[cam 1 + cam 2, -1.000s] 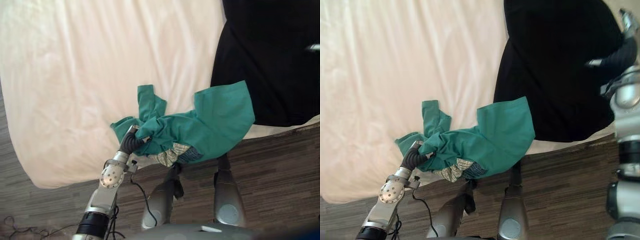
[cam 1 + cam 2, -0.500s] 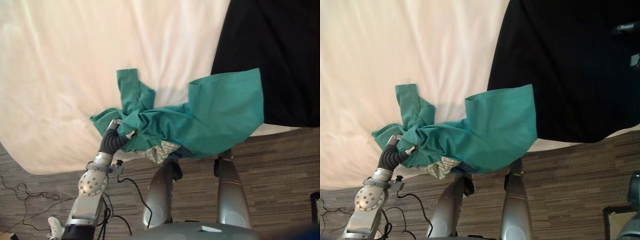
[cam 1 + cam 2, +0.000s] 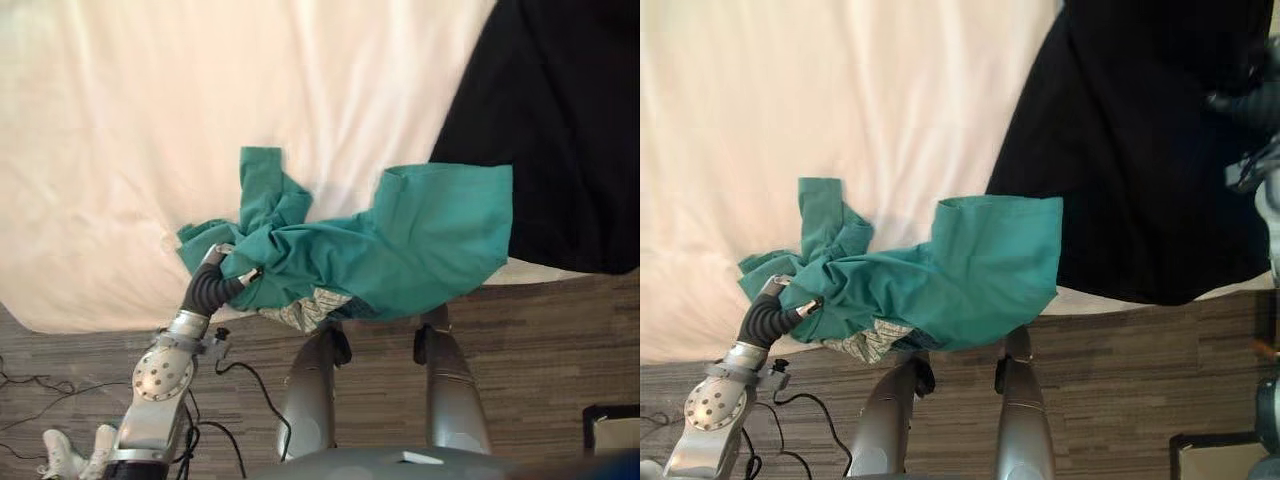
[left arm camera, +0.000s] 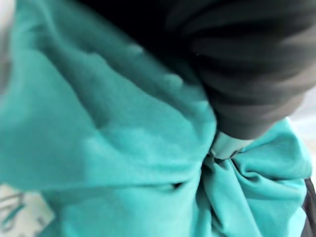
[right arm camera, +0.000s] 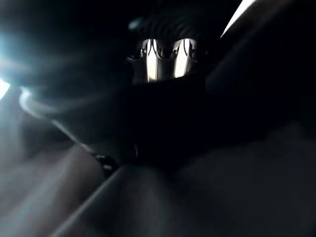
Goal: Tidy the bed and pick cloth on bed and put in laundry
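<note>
The right hand (image 3: 1246, 104) was cut off at the right edge, a dark blur over the black cloth (image 3: 570, 130) that covered the far right of the bed. Its own wrist view was almost wholly dark, so whether it held anything could not be told. Most of the left hand (image 3: 222, 272) was in plain view at the bunched folds of the green cloth (image 3: 420, 245), with both metal fingertips showing, pressed onto the fabric. In the left wrist view the cloth gathered into tight creases right at the ribbed cover, so the hand was closed on it. The green cloth sat at the near edge of the bed, partly over the white sheet (image 3: 180, 120), and its near side hung out past the edge above the striped floor (image 3: 540, 340). Its right corner overlapped the black cloth. A paler patterned patch (image 3: 308, 310) peeked out under its near hem, too small to identify.
</note>
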You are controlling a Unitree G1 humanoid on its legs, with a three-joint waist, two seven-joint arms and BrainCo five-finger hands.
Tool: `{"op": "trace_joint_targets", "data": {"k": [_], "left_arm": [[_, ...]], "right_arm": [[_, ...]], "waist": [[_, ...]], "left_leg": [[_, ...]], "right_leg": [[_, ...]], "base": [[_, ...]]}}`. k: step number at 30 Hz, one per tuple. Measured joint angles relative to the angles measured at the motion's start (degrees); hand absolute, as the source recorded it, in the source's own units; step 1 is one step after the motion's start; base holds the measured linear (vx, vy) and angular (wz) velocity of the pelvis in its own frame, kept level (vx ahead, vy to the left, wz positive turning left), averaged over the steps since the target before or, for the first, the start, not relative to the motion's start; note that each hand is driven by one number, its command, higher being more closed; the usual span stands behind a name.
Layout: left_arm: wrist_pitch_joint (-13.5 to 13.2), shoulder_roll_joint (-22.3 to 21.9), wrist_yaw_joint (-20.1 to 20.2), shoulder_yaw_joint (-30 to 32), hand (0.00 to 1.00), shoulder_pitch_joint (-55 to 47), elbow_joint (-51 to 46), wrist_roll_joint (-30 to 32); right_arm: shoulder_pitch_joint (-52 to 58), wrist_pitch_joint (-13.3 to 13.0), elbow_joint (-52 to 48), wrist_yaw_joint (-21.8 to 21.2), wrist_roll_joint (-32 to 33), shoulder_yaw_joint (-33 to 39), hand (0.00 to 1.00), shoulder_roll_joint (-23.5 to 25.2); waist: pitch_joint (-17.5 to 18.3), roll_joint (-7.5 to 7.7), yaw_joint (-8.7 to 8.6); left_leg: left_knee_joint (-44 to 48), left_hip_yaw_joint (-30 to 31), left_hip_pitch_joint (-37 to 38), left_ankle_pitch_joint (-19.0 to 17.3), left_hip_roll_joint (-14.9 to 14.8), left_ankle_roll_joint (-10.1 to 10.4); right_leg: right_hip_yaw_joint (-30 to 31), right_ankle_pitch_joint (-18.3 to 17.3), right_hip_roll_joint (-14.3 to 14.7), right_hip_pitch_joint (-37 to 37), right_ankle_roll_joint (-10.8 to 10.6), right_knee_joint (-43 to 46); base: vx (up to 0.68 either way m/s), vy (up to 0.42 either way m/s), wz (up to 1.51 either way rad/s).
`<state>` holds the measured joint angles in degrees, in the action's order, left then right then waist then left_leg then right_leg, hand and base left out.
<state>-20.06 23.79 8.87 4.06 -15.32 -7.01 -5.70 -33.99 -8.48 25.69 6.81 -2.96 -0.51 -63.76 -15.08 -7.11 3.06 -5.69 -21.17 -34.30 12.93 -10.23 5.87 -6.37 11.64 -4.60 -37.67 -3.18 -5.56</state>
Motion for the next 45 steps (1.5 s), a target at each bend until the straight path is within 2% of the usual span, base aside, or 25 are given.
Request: {"op": "trace_joint_targets", "data": {"k": [6,8,9,11,13,14,19,21,24,27,31,37,40,45], "left_arm": [[4.5,-0.2,0.6,-0.2,1.00,-0.6,4.8,-0.6],[6.2,-0.6,0.8,-0.2,1.00,-0.7,7.2,-0.6],[6.4,-0.7,0.8,-0.2,1.00,-0.6,8.0,-0.6],[7.8,-0.9,0.8,-0.2,1.00,-0.6,9.9,-0.6],[8.8,-1.2,0.7,-0.1,1.00,-0.6,11.8,-0.6],[9.4,-1.9,0.7,-0.1,1.00,-0.5,13.1,-0.7],[11.3,-6.3,-0.1,-0.4,1.00,-0.1,18.0,-0.7],[12.4,-10.2,-1.3,-1.2,1.00,2.6,26.4,1.0],[12.5,-13.6,-3.5,-1.1,1.00,4.2,35.1,3.1],[13.0,-16.8,-5.8,0.6,1.00,5.3,41.8,3.0],[13.5,-18.9,-7.3,2.2,1.00,6.3,48.1,2.9],[14.3,-20.9,-8.2,3.8,1.00,8.3,57.5,1.8],[15.4,-21.0,-9.1,3.8,1.00,8.4,61.5,1.9],[16.5,-20.9,-9.4,3.8,1.00,8.4,64.6,3.2]], "right_arm": [[10.6,0.1,-3.4,-0.5,0.6,3.4,1.00,11.1],[15.2,0.2,-5.5,-1.3,0.8,5.2,1.00,17.7],[16.4,0.3,-6.1,-1.5,1.2,5.7,1.00,19.4],[20.6,0.3,-8.1,-1.5,3.5,8.3,1.00,27.0],[23.2,0.3,-8.6,-1.2,7.4,9.8,1.00,32.6],[24.7,0.3,-8.6,-1.1,9.2,11.0,1.00,35.9],[29.5,0.2,-8.9,0.1,16.7,14.8,1.00,45.2],[32.1,0.2,-8.8,0.1,18.4,15.0,1.00,49.2],[35.4,0.2,-8.1,0.0,19.5,14.6,1.00,53.9],[36.7,0.1,-3.8,-0.5,19.6,13.2,1.00,57.2],[37.2,0.2,3.4,-1.8,19.7,13.0,1.00,60.4],[38.1,0.3,17.5,-3.2,19.0,11.8,1.00,61.1],[38.2,2.0,23.5,-3.8,16.5,12.1,1.00,61.2],[38.3,4.7,28.3,-4.0,12.0,12.6,1.00,61.1]], "waist": [[1.4,1.28,-0.21],[1.9,2.08,-0.36],[2.2,2.30,-0.38],[3.0,3.35,-0.55],[3.7,4.21,-0.54],[3.9,4.55,-0.53],[5.8,5.04,-0.61],[7.2,4.79,-0.66],[9.4,4.88,-1.09],[11.5,4.83,-1.55],[12.4,4.92,-2.17],[14.5,6.03,-2.46],[15.0,6.62,-2.88],[15.1,6.75,-3.82]], "left_leg": [[-0.2,-0.3,4.7,-0.3,-0.6,0.0],[0.0,-0.4,7.7,-1.5,-0.7,-0.3],[0.0,-0.4,8.3,-1.7,-0.7,-0.4],[0.0,-0.3,10.7,-2.5,-0.6,-0.5],[0.0,-0.2,12.8,-3.0,-0.6,-0.6],[0.0,-0.2,14.5,-3.4,-0.6,-0.7],[0.0,-0.4,19.3,-4.9,-0.4,-0.7],[0.0,-0.5,22.4,-5.4,-0.3,-0.6],[0.0,-0.7,25.6,-6.3,-0.3,-0.3],[0.0,-1.3,28.1,-7.3,-0.3,0.1],[-0.1,-1.4,31.1,-8.1,-0.3,0.4],[-0.2,-0.3,33.6,-9.0,0.1,0.6],[-0.2,0.0,34.9,-9.3,0.6,0.3],[0.0,1.3,36.4,-9.7,1.6,-0.1]], "right_leg": [[-2.4,-1.8,0.5,5.9,0.8,0.0],[-2.8,-2.3,0.6,9.2,0.7,0.0],[-2.8,-2.3,0.6,9.8,0.7,0.0],[-3.2,-2.9,0.4,12.6,0.4,0.0],[-3.5,-3.3,0.4,14.8,0.3,0.0],[-3.6,-3.6,0.3,16.6,0.2,0.0],[-3.7,-4.4,0.2,21.4,-0.2,0.0],[-3.7,-5.1,0.1,24.5,-0.2,0.0],[-3.8,-6.2,0.2,27.6,-0.5,0.0],[-3.7,-6.6,0.2,29.8,-0.4,-0.1],[-3.6,-7.5,0.4,32.6,-0.8,-0.1],[-3.8,-8.7,0.4,35.3,-1.0,-0.3],[-4.0,-8.9,0.1,36.4,-1.0,-0.3],[-4.7,-9.3,-0.8,38.6,-1.5,-0.1]], "base": [[-0.01,-0.017,0.13],[0.03,0.010,0.05],[0.05,0.018,0.03],[0.06,0.024,0.09],[0.06,0.020,0.08],[0.07,0.017,0.05],[0.05,0.005,0.00],[0.06,0.001,-0.03],[0.08,0.001,-0.03],[0.05,0.001,-0.08],[0.04,-0.001,-0.03],[0.04,-0.004,0.03],[0.06,0.005,0.05],[0.06,0.013,0.12]]}}
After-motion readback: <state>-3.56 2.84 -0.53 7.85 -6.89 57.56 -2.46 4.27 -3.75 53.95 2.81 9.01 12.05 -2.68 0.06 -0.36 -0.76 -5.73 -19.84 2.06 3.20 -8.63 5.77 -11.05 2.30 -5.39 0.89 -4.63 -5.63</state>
